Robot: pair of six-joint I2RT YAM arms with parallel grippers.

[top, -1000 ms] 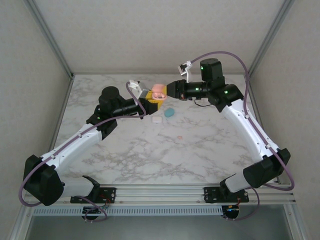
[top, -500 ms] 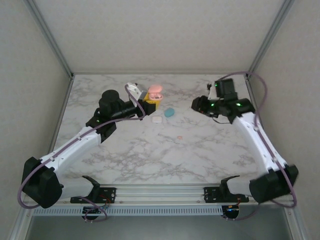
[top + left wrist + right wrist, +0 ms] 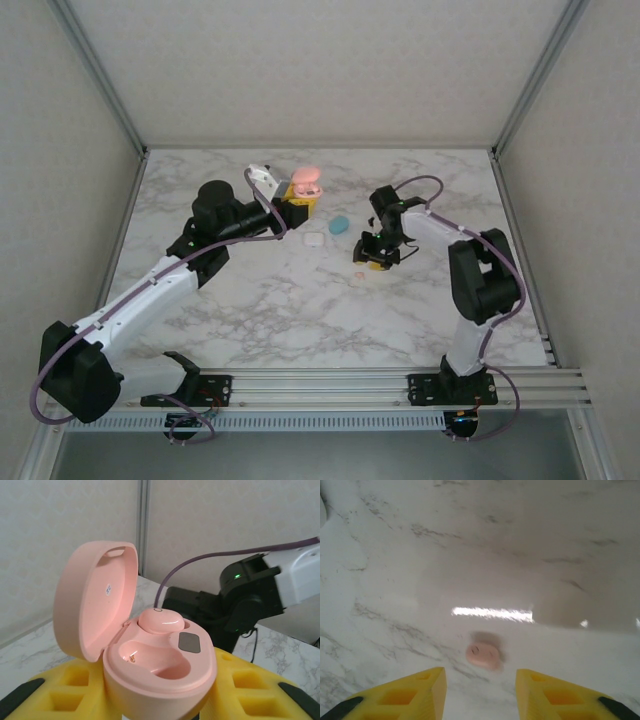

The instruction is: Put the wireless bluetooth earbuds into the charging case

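Observation:
My left gripper [image 3: 298, 200] is shut on the pink charging case [image 3: 160, 670], yellow fingers [image 3: 70, 690] on both sides. The case is held above the table at the back, and its lid [image 3: 95, 600] stands open to the back. One pink earbud [image 3: 161, 620] sits in the far slot; the near slot [image 3: 155, 660] is empty. A second pink earbud [image 3: 483, 654] lies loose on the marble, also in the top view [image 3: 358, 275]. My right gripper [image 3: 480, 690] hangs just over it, open, the earbud ahead of the gap between its yellow fingers [image 3: 410, 695]. In the top view this gripper [image 3: 372, 258] points down at mid-table.
A teal pebble-shaped case [image 3: 339, 225] and a white one [image 3: 314, 239] lie on the marble table [image 3: 250, 300] between the two grippers. The right arm [image 3: 470, 270] is folded back over the right half. Walls close off the back and both sides.
The right arm swung away from the pink case, down to the table over the loose earbud, and its jaws widened. The left gripper kept its hold on the case and barely moved.

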